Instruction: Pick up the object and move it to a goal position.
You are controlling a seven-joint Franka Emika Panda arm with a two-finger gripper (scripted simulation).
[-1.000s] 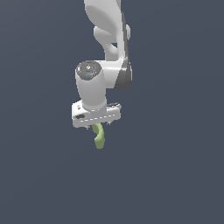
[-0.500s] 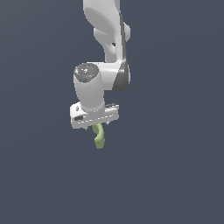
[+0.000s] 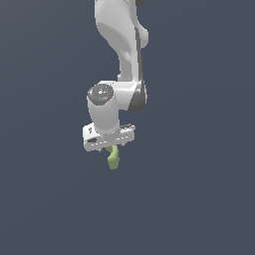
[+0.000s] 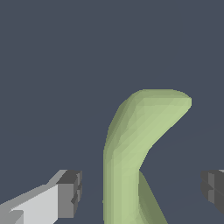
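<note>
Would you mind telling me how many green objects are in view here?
1. The single pale green curved object hangs just below the end effector; in the wrist view it sits between the fingertips. Nothing else green shows.

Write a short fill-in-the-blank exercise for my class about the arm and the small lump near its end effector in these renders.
1. The object is pale ___ in colour.
2. In the exterior view it shows directly ___ the end effector.
3. In the wrist view the object lies ___ the two fingers, with a gap on each side.
Missing words: green; below; between.
</note>
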